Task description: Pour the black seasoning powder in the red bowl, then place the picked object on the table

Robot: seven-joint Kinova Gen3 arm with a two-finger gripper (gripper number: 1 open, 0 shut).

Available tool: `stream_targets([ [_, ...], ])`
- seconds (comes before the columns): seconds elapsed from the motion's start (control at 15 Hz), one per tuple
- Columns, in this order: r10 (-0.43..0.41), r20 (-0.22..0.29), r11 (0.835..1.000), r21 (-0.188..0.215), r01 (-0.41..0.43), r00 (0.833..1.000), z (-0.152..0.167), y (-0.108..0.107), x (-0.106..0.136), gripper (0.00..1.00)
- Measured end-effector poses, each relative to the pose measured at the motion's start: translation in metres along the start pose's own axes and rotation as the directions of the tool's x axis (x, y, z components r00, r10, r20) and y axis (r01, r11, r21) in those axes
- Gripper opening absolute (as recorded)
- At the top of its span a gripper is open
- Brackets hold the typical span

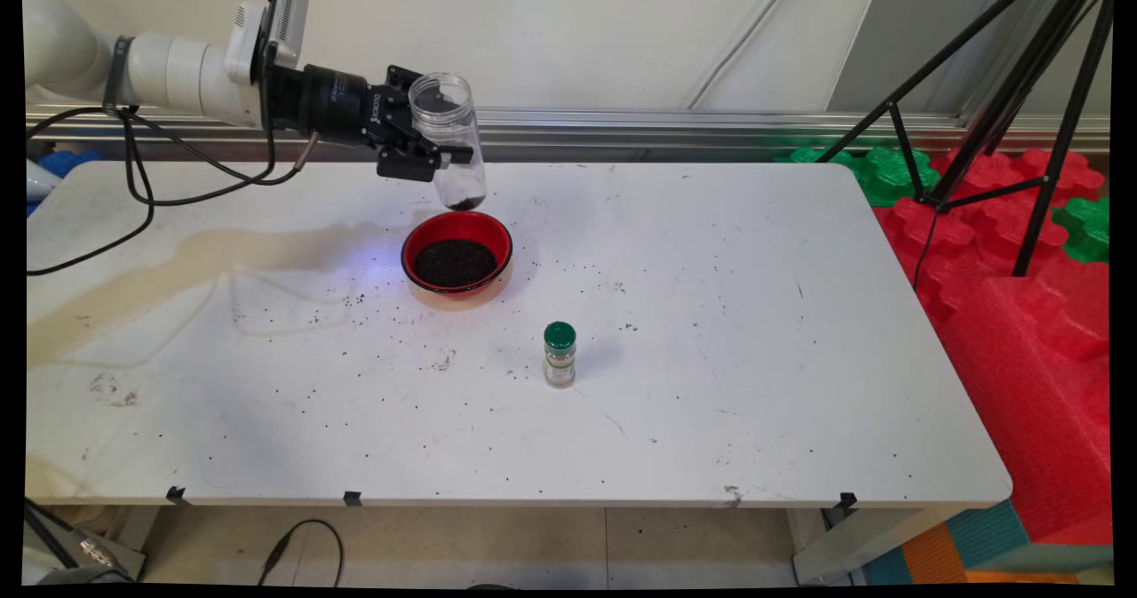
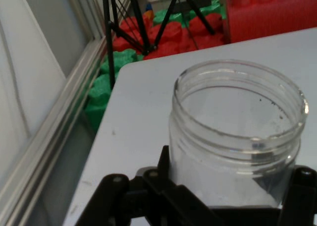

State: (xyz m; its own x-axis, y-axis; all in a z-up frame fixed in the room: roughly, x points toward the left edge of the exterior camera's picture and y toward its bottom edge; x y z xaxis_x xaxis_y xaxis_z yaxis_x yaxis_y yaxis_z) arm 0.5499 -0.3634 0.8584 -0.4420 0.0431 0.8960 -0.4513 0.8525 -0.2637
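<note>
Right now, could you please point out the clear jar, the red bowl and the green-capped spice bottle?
clear jar [image 1: 451,136], main view, on its glass wall above the gripper's fingers.
red bowl [image 1: 500,235], main view, on its right rim.
green-capped spice bottle [image 1: 560,336], main view, on its green cap.

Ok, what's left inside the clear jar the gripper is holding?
The clear jar, clamped in the gripper above the red bowl, holds a small dark heap of grains at its bottom. In the hand view the gripper's linkage covers the jar's lower part, so the heap is hidden there.
</note>
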Motion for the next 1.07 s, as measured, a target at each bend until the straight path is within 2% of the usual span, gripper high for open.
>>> stream_targets([
  [0.4,-0.111,-0.011,0.992,-0.061,0.11,0.994,-0.001,0.015,0.006,0.0],
  [1.07,-0.201,0.016,0.965,-0.17,0.201,0.979,-0.004,0.052,0.008,0.0],
])
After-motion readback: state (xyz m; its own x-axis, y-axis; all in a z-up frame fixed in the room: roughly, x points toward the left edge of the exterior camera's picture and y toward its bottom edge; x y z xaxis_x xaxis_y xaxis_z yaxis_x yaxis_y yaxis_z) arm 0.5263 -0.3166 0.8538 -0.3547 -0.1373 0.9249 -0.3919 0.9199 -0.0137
